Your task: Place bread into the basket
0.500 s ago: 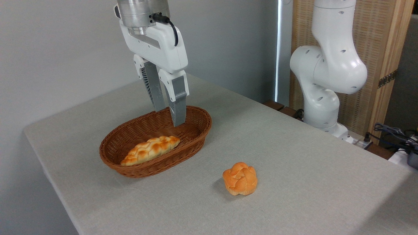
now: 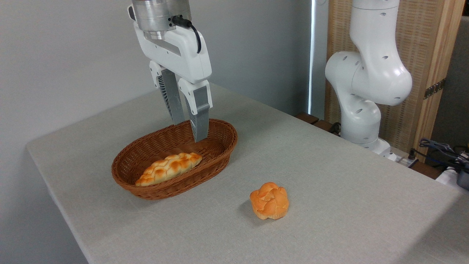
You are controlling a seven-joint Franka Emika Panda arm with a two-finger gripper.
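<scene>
— Two breads are showing on my feed. What's lying where?

— The bun (image 2: 269,200) is sitting on the table (image 2: 329,176), right of the basket (image 2: 154,183) and apart from it. The loaf (image 2: 168,168) is lying inside the basket.

— And the gripper (image 2: 189,131)?

— I'm seeing it hanging over the basket's far end, fingers pointing down. The jaws are standing wide open, a wide gap between them, holding nothing.

— The arm (image 2: 370,77)?

— Its base is standing at the table's far right edge.
</scene>
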